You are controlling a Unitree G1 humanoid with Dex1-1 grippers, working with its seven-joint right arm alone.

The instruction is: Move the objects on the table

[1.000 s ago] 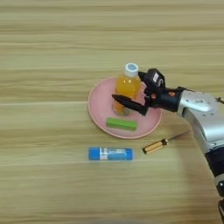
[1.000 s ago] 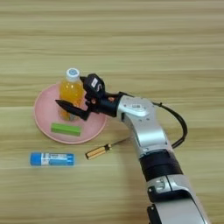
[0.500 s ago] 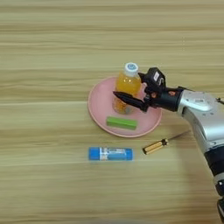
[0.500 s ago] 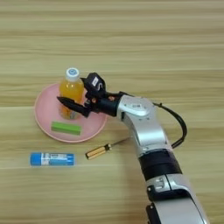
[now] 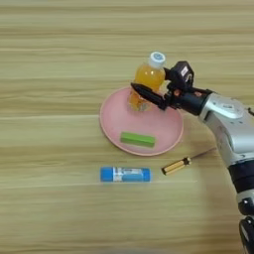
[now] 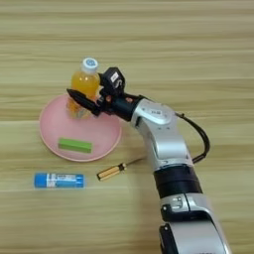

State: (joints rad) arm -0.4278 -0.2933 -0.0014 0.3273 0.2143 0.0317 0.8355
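While closing on the orange-drink bottle (image 5: 145, 84) from its right, with one black finger crossing in front of the body and the other behind, right gripper (image 6: 88, 96) apparently clamping it, probably to carry it upright off the pink plate (image 5: 115, 128), over whose far part it is held. Lying flat nearer the plate's front rim, green bar (image 5: 138, 140); resting on the table (image 5: 49, 54) just beyond that rim, blue tube (image 5: 125, 174) and, right of it, screwdriver (image 5: 176, 165), both waiting clear of the arm's path.
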